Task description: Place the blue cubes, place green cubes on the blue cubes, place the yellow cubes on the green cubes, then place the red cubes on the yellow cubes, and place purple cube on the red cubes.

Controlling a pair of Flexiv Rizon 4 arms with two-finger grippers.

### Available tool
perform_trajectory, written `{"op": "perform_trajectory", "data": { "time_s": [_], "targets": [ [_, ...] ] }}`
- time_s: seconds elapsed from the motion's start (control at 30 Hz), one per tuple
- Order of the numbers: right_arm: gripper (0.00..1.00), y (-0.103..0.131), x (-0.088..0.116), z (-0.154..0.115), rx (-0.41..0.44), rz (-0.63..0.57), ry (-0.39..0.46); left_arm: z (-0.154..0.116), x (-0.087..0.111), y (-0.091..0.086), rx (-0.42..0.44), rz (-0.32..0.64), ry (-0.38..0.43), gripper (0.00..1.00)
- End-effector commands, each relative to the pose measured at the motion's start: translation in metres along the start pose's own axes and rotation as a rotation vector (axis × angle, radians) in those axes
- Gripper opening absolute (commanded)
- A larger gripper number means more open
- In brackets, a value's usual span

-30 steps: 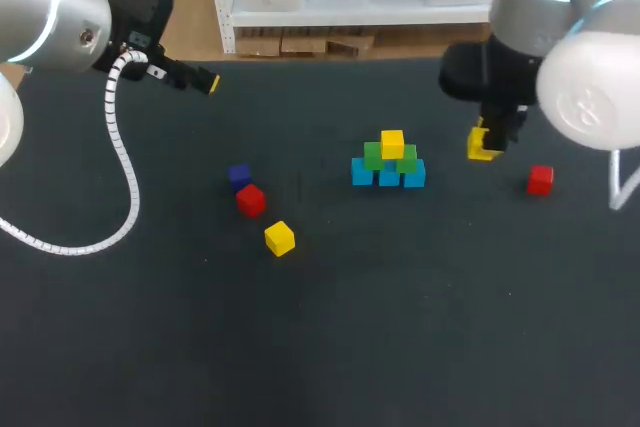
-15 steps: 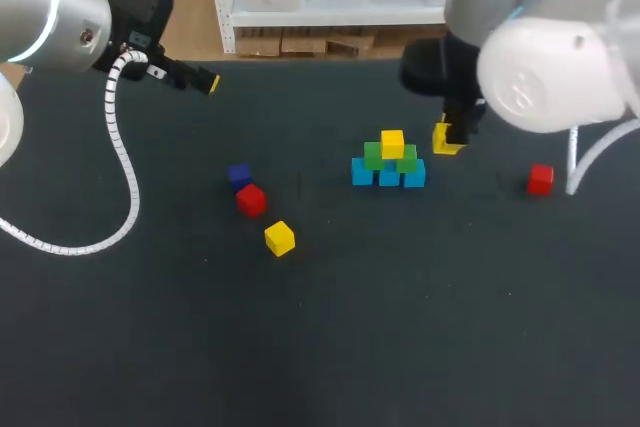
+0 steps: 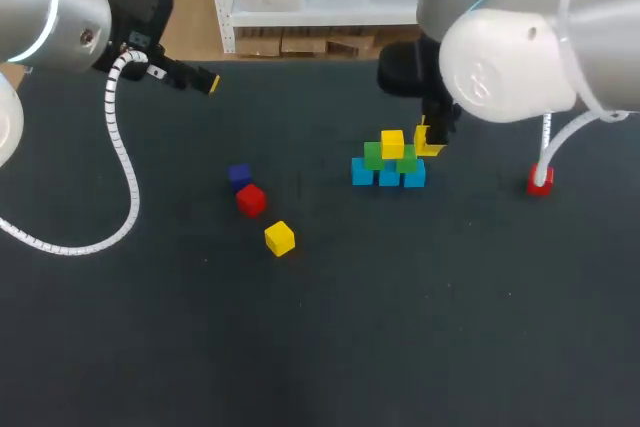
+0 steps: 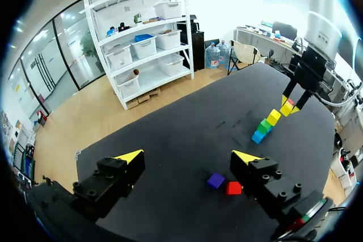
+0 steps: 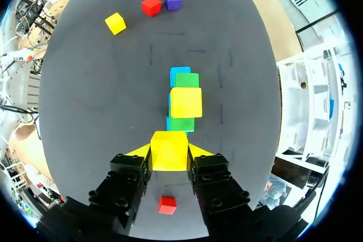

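The right arm reaches in over the dark table, wrist turned down, its right gripper clamped from both sides on a yellow cube that fills the gap between the yellow tips. Directly ahead of those fingers stands the pyramid: a row of blue cubes, two green cubes on them and a stacked yellow cube on top. The held cube hangs short of the nearer green one, just beside the stacked yellow; whether it touches cannot be told. A red cube lies behind the gripper, under its body, and far ahead, past the pyramid, lie a loose yellow cube, a second red cube and the purple cube. The left arm is held well back from the pyramid, its left gripper spread wide with nothing between the fingers; the purple and second red cubes lie below it, by one finger.
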State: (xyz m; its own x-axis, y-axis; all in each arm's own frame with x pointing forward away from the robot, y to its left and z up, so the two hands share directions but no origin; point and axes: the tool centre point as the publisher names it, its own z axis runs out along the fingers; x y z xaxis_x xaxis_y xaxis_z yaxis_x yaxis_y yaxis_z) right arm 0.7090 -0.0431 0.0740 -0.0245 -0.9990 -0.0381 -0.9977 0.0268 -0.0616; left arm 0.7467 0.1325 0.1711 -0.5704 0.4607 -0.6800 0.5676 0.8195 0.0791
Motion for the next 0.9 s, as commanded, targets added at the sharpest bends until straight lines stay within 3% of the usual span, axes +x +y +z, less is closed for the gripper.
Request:
{"op": "perform_trajectory", "data": {
  "time_s": [0.03,0.9],
  "targets": [
    [0.0,-0.006,-0.002,0.004,-0.016,-0.002,0.0,0.0,0.001,0.001,0.006,0.002,-0.003,1.0],
    [0.0,-0.025,-0.011,0.016,-0.042,-0.056,0.016,0.0,0.001,0.001,0.006,0.002,-0.003,1.0]
  ]
}}
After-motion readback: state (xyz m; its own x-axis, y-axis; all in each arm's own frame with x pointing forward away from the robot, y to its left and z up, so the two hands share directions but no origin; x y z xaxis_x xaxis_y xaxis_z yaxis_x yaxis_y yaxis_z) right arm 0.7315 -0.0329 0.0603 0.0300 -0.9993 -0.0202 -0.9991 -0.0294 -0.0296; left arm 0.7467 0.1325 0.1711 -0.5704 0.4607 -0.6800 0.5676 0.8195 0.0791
